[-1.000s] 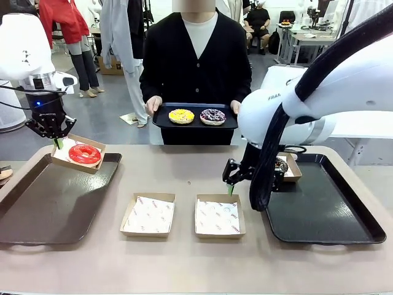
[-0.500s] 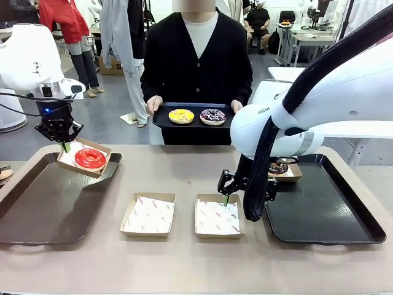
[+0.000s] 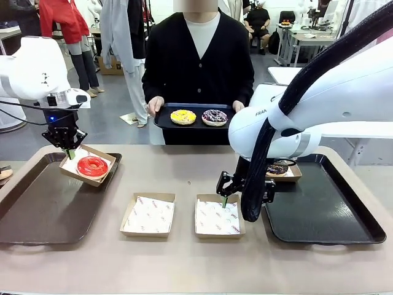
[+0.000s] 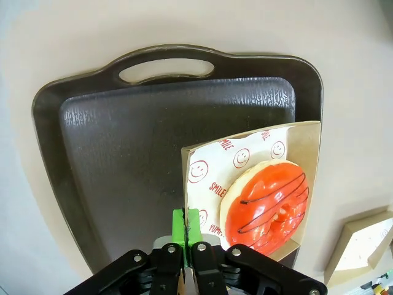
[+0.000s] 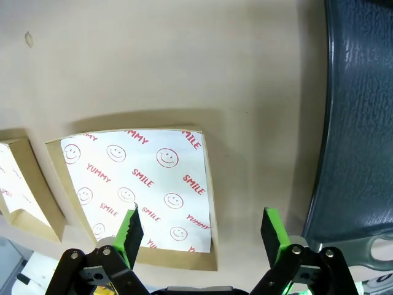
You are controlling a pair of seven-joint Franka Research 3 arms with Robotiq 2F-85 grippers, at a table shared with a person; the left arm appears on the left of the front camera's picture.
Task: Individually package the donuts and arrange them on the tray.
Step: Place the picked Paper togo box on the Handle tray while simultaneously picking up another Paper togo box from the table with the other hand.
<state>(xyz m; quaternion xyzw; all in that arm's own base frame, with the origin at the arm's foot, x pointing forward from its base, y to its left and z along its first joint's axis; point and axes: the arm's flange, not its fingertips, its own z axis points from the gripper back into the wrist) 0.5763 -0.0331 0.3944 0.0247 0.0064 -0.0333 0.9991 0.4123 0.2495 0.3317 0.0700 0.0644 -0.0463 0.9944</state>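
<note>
The left fingers (image 4: pixel 184 224) stayed pinched on the rim of the box (image 3: pixel 67 169) holding the red donut (image 3: pixel 93 166), now lower over the left tray (image 3: pixel 37 209). The right fingers (image 3: pixel 225 198), spread wide, had come over one of two empty boxes (image 3: pixel 219 216) on the bench (image 3: pixel 184 264). There were four donuts in all: the chocolate donut (image 3: pixel 277 168) was boxed on the right tray (image 3: pixel 325 215), while the yellow donut (image 3: pixel 183 116) and purple donut (image 3: pixel 214 116) lay on the person's tray (image 3: pixel 163 123).
</note>
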